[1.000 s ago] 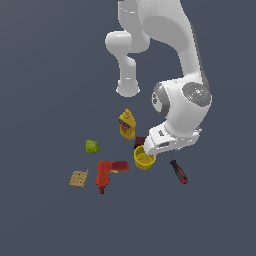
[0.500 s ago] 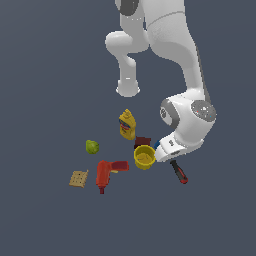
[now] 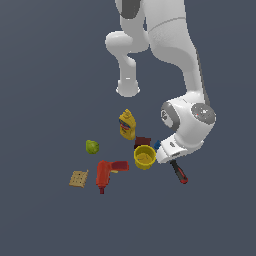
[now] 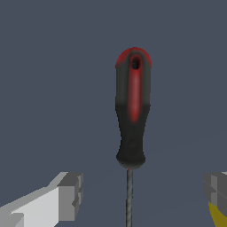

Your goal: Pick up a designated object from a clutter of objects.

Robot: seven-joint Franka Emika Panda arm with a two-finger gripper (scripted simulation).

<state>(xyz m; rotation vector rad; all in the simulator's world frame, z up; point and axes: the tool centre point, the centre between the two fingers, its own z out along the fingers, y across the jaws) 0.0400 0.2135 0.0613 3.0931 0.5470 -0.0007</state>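
The gripper [image 4: 141,195] is spread open over the thin shaft of the screwdriver [image 4: 132,111], which lies flat just beside the yellow cup [image 3: 144,156]. Biggest risk imo: pinching that skinny shaft could roll or tip it out, or a finger [image 4: 66,193] clips the cup. Count: 1 screwdriver, 1 cup, 1 mustard bottle [image 3: 127,124], 1 drill [image 3: 107,173], probably 1 pear [image 3: 92,146].

One screwdriver [image 3: 179,172], one mustard bottle [image 3: 127,124], one yellow cup [image 3: 144,157], one red drill [image 3: 106,173], one pear [image 3: 92,147], one cracker [image 3: 78,178], one dark red block [image 3: 142,141], one small blue piece [image 3: 157,145].
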